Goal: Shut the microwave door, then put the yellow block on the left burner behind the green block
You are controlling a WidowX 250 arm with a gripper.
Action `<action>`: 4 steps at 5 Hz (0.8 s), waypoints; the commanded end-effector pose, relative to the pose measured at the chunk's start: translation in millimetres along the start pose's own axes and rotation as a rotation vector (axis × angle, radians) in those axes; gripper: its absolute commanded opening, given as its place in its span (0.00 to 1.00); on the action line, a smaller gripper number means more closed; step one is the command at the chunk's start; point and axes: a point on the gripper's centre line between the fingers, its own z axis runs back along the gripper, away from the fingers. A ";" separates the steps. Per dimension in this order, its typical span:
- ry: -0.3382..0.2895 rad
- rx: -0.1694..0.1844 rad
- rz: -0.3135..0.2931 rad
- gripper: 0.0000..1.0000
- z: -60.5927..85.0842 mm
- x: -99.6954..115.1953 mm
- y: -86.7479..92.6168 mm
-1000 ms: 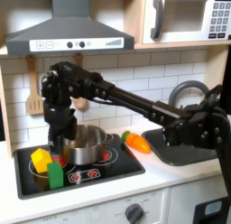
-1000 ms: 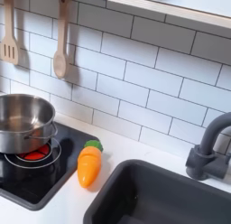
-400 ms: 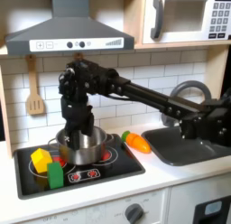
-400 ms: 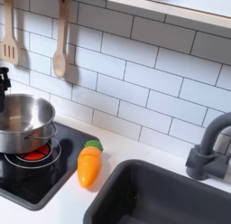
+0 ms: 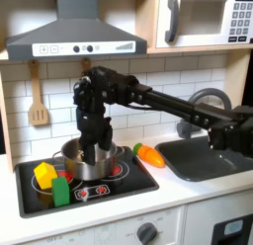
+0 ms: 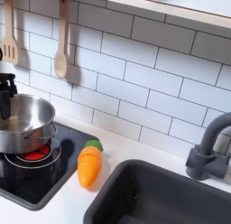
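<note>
Microwave door [image 5: 200,19]: I see it in the first exterior view, top right, white with a dark window and a grey vertical handle at its left edge; it sits flush with the cabinet, shut.
Yellow block [image 5: 44,174]: I find it on the stovetop [image 5: 138,178] at the first exterior view's left, on the burner there, just behind and touching the green block.
Green block [image 5: 61,191]: upright at the stove's front left in the first exterior view, in front of the yellow block.
Gripper [image 5: 94,142]: I see the black arm reaching in from the first exterior view's right, its wrist pointing down over the steel pot; the jaws are low at the pot's rim and I cannot tell whether they are apart or together. A dark part of it shows at the second exterior view's left edge [image 6: 7,88], above the pot.
Steel pot [image 6: 22,122]: on the burner at the second exterior view's left, red ring visible beneath it.
Carrot [image 6: 88,163]: orange with a green top, lying on the white tabletop [image 6: 63,210] between stove and sink in both exterior views.
Sink [image 6: 171,199]: dark grey basin at the second exterior view's right, with a grey faucet [image 6: 210,148] behind it.
Range hood [image 5: 77,34]: grey, above the stove in the first exterior view.
Wall utensils: wooden spoon [image 6: 60,49] and spatula [image 6: 9,36] hanging on white tile.
</note>
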 end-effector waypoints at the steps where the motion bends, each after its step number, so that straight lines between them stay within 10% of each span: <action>1: 0.028 -0.009 -0.122 1.00 -4.4 -25.0 -15.7; 4: 0.032 -0.046 -0.238 1.00 3.6 -58.1 -29.7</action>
